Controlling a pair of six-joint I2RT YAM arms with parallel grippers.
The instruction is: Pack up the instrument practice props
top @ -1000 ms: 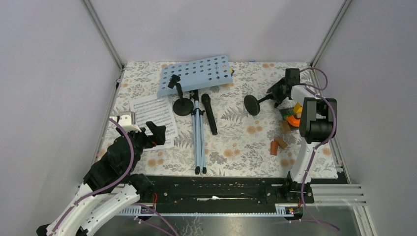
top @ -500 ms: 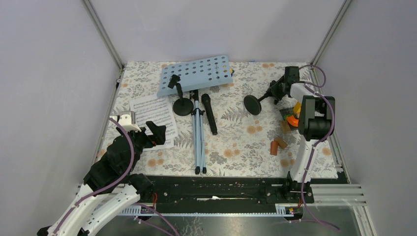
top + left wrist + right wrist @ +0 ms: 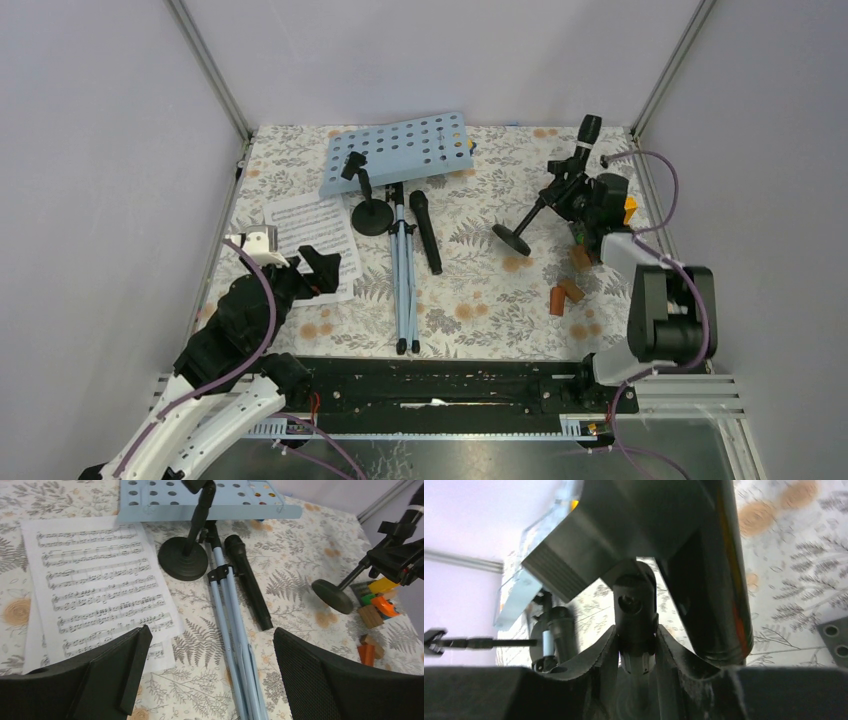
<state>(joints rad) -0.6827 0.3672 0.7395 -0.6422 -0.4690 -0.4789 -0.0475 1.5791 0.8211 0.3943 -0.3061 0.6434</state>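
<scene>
Right gripper (image 3: 588, 196) clamped on tilted mic holder (image 3: 527, 217), microphone (image 3: 586, 133) in its clip; top-heavy, may pivot or slide out

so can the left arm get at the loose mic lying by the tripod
Probably yes: the left pincer is open and empty, and the microphone lies flat with nothing on it. The tripod lies close alongside, so finger room that side looks tight.
</scene>
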